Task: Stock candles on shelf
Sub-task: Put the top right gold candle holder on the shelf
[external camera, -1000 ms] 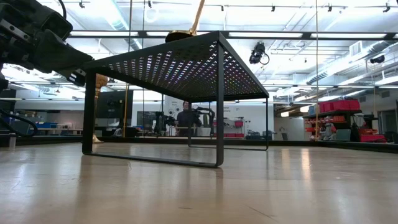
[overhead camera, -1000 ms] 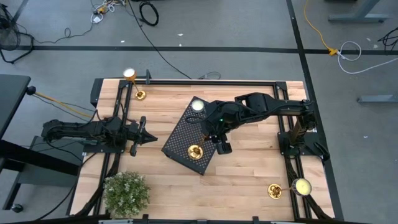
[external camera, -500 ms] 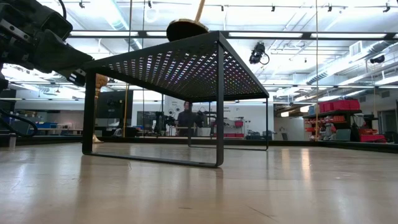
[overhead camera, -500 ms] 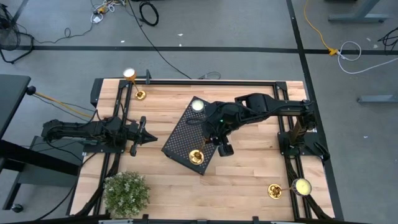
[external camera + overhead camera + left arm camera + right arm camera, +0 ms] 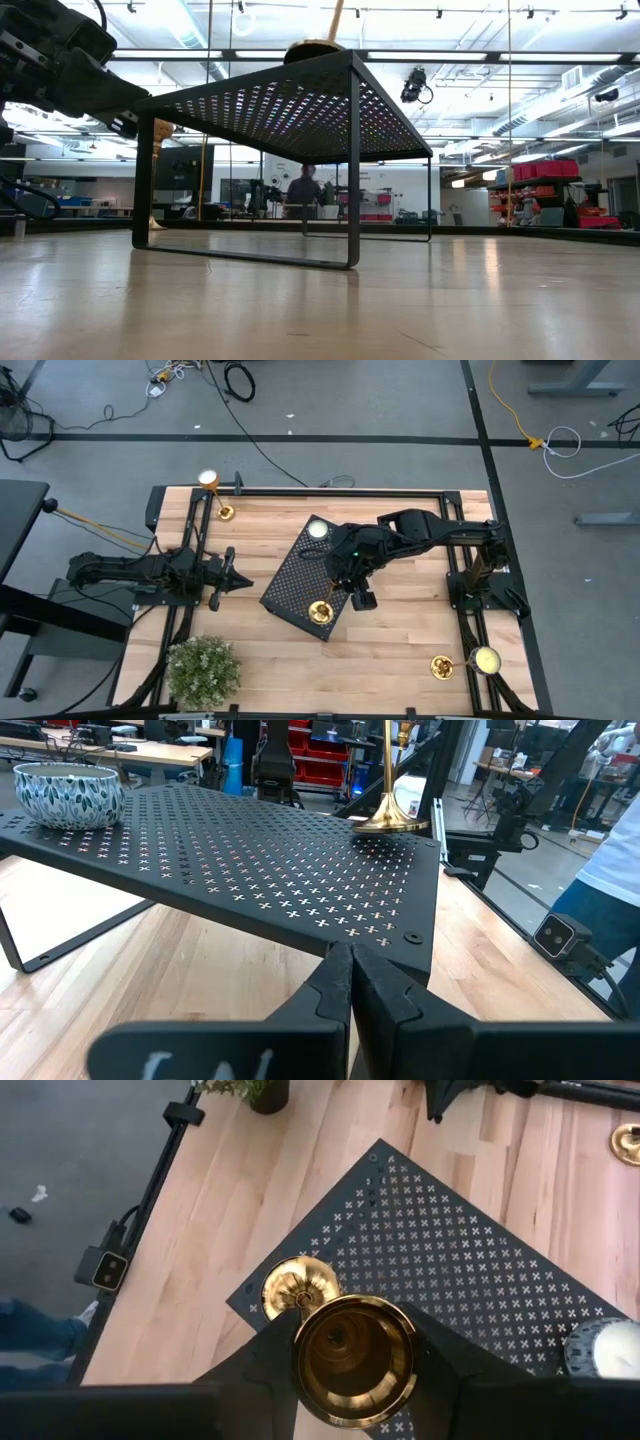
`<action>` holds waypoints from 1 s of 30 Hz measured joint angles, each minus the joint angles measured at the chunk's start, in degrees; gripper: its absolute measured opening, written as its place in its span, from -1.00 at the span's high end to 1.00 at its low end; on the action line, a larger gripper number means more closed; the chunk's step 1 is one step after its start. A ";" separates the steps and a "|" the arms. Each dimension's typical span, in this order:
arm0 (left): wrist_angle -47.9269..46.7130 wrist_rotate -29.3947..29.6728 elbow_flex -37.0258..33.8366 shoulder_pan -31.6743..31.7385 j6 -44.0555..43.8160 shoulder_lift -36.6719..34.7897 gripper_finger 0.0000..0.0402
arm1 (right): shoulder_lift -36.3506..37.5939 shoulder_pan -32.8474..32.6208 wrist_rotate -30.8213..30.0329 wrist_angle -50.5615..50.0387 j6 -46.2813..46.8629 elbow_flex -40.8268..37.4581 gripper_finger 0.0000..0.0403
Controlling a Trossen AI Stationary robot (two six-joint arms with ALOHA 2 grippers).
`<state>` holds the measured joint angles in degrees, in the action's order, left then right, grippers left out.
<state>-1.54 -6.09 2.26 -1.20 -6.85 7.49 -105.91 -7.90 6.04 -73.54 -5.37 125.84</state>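
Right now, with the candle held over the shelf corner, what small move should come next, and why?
Probably shift the candle a little toward the shelf middle, then release. The right tool holds its stem, and its brass base sits very near the shelf's corner edge, where it could tip off. The left tool waits shut beside the shelf.

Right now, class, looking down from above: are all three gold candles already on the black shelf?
No: only one gold candle stands on the shelf, held by the right gripper; two others stand on the table.

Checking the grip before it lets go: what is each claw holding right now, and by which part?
The right claw grips a gold candlestick near the top of its stem, base on the black shelf. The left claw is shut on nothing.
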 joint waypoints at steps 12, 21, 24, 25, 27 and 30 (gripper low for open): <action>0.00 0.00 0.00 -0.01 0.00 0.00 0.93 | 0.00 0.24 -0.17 0.84 -0.24 -0.08 0.34; 0.00 0.01 0.00 -0.01 0.01 -0.02 0.93 | 0.31 0.39 0.02 2.47 -0.04 -3.28 0.34; 0.02 0.00 0.00 0.01 0.00 0.00 0.93 | 0.26 0.37 0.02 3.30 -0.04 -3.34 0.34; 0.01 0.00 0.00 0.00 0.00 -0.01 0.93 | 0.24 0.37 0.03 3.42 -0.04 -3.37 0.34; 0.02 0.00 0.00 0.01 0.00 0.00 0.93 | 0.24 0.37 0.02 3.39 -0.04 -3.39 0.34; 0.02 0.01 0.00 0.00 0.00 -0.02 0.93 | 0.20 0.37 0.04 3.43 -0.04 -3.41 0.32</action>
<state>-1.52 -6.08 2.26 -1.20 -6.85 7.46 -105.71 -7.53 6.09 -70.11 -5.41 122.43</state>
